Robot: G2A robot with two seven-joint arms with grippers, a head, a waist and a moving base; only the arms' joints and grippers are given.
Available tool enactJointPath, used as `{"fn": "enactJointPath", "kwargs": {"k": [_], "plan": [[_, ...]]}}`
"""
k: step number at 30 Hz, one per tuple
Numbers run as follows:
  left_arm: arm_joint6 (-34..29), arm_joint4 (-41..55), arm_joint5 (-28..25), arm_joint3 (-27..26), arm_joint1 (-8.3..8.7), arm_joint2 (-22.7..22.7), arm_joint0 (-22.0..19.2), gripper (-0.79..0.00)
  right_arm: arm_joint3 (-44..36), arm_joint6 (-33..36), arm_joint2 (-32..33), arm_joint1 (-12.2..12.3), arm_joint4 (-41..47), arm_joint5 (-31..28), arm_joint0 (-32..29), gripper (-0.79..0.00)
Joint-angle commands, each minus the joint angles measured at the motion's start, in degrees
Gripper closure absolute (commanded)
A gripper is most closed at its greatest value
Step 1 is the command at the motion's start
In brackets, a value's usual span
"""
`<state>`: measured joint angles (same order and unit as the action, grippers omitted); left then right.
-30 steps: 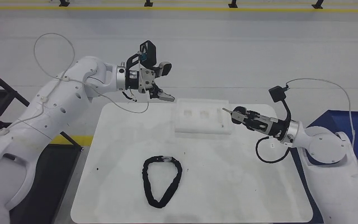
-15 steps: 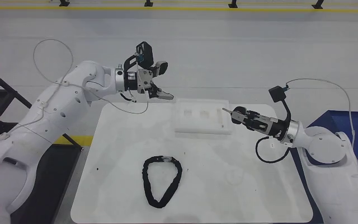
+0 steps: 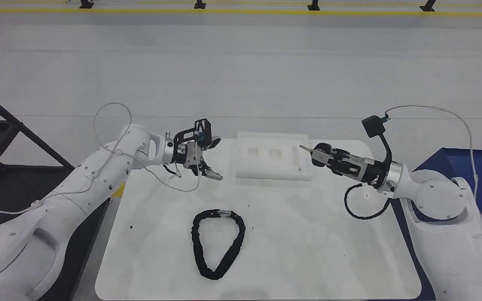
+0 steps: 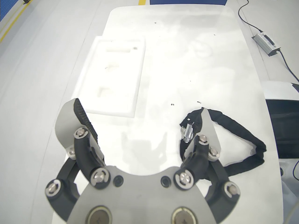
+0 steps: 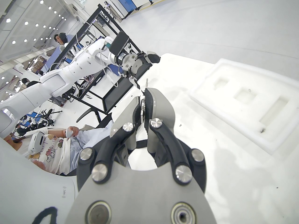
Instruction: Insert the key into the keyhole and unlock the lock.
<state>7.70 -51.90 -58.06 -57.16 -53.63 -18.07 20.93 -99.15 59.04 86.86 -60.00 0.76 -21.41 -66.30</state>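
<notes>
Top view: your left end effector (image 3: 209, 171) hangs spread open over the worktop (image 3: 316, 248), with the lock (image 3: 218, 242) (a black chain loop) lying near it, on the robot's side. Your right end effector (image 3: 310, 150) pinches the key (image 3: 303, 147) just beside the foam tray (image 3: 273, 156).

Left wrist view: the left end effector (image 4: 140, 110) gapes, the lock (image 4: 245, 136) partly behind one finger.

Right wrist view: the right end effector (image 5: 145, 95) clamps the key (image 5: 146, 83), tip jutting past its fingertips.

Top cam: overhead, looking down on white rounded table (image 3: 324, 256). Wrist cams: low, close-in, facing inward across tabletop from opp. ends. All three share white foam tray (image 3: 273, 158).
</notes>
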Motion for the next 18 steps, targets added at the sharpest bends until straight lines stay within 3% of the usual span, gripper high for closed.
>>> {"fn": "enactJointPath", "kwargs": {"k": [1,9,18], "plan": [[0.69,-0.75,0.06,0.5,-0.6,0.89,0.53,-0.785,0.0,0.0,0.0,0.0,0.0,0.0,0.0,0.0],[-0.77,-2.83,0.06,2.23,-2.21,8.33,-0.3,-0.785,0.0,0.0,0.0,0.0,0.0,0.0,0.0,0.0],[-12.03,-1.55,0.06,0.27,-4.14,8.33,2.11,-0.785,0.0,0.0,0.0,0.0,0.0,0.0,0.0,0.0]]}}
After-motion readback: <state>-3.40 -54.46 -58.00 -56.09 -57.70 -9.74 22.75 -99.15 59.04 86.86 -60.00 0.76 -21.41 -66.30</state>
